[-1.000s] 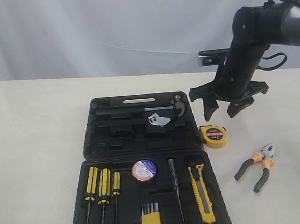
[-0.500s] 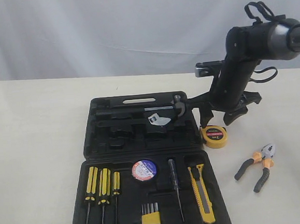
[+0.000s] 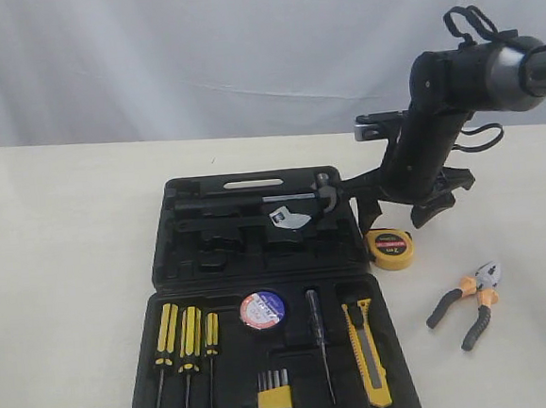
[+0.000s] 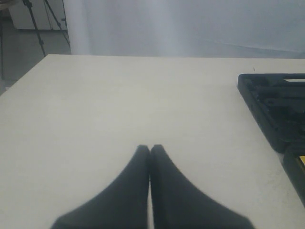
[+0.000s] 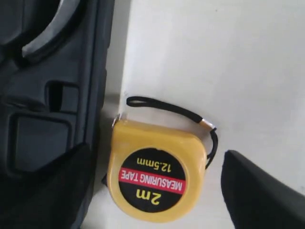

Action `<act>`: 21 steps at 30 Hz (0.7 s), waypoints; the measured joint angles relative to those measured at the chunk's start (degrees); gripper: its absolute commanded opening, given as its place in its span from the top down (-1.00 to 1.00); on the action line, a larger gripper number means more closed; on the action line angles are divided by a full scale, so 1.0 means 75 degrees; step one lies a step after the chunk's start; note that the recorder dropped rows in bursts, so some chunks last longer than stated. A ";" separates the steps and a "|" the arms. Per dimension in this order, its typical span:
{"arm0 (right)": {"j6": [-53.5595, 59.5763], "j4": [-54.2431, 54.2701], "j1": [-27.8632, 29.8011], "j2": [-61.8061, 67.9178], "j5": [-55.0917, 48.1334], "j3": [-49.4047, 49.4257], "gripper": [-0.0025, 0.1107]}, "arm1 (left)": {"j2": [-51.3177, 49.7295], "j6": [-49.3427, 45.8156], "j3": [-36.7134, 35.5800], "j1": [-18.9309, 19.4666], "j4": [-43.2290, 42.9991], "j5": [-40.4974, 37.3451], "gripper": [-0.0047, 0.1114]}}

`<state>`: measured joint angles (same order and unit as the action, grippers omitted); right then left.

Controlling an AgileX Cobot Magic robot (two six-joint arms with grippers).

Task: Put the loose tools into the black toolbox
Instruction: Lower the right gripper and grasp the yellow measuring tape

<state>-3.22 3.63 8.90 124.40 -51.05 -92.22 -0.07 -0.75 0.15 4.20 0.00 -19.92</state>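
The black toolbox (image 3: 211, 251) lies open on the table. In its front half sit the black tape roll (image 3: 261, 309) and the yellow-black utility knife (image 3: 368, 365). The yellow tape measure (image 3: 390, 249) lies on the table just beside the box's right edge, and the black-orange pliers (image 3: 465, 304) lie further right. My right gripper (image 3: 398, 211) hangs open just above the tape measure. In the right wrist view its fingers (image 5: 262, 191) stand either side of the tape measure (image 5: 156, 176) without touching it. My left gripper (image 4: 150, 150) is shut and empty over bare table, left of the toolbox (image 4: 274, 109).
Three yellow-black screwdrivers (image 3: 184, 339), a hex key set (image 3: 274, 393) and a thin tester screwdriver (image 3: 319, 342) fill the front half of the box. A hammer and a wrench (image 3: 288, 212) lie in the rear half. A white curtain hangs behind the table.
My right gripper has come down and to the left, from above the table behind the tape measure to just over it. In the last half second it barely moved.
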 measured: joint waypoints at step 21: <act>-0.0031 -0.0081 0.0000 0.0358 -0.0188 0.0000 -0.28 | 0.0000 0.0000 0.0000 0.0000 0.0000 0.0000 0.92</act>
<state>-3.45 3.02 8.90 127.09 -52.46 -92.22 -0.07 -0.75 0.15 4.20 0.00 -19.92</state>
